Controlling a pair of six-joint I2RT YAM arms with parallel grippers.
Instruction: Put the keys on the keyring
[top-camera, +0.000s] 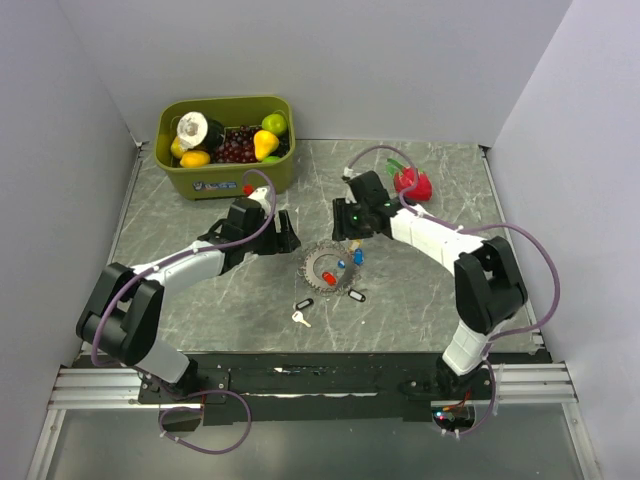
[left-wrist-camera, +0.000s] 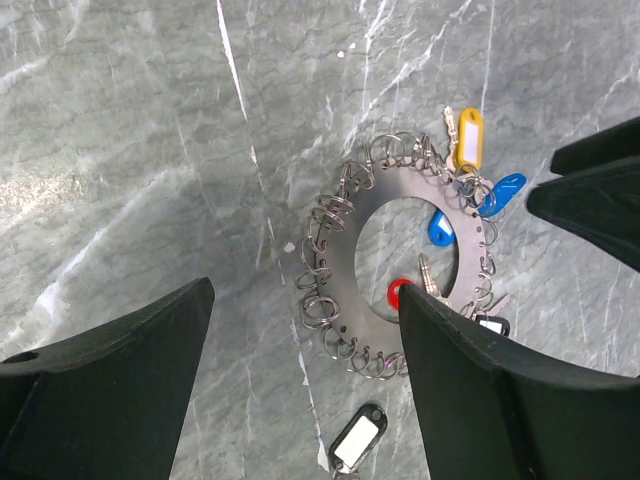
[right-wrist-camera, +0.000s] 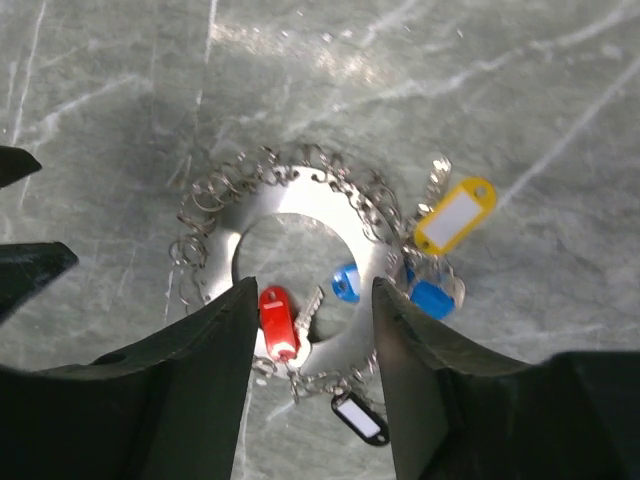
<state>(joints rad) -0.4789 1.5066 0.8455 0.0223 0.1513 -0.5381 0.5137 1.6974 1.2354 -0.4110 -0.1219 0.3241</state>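
Right gripper (right-wrist-camera: 312, 300) hangs open and empty, fingers spread, and we see the red key (right-wrist-camera: 277, 322) lying straight below the gap, hard by the left finger, in the hole of the keyring disc (right-wrist-camera: 330, 205). Its red head runs roughly along the fingers' length, with the blade slanting off toward the other finger, so we judge that a straight descent and squeeze would take the head across its narrow width. Left gripper (left-wrist-camera: 305, 300) is likewise spread and holds nothing. In its wrist view the same key sits at the inner edge of its right finger, off-centre, so we reckon the right arm the better placed. A black-tagged key (top-camera: 304, 304) and the pale key (top-camera: 300, 319) lie loose on the table (top-camera: 400, 320), apart from the disc, toward the arm bases
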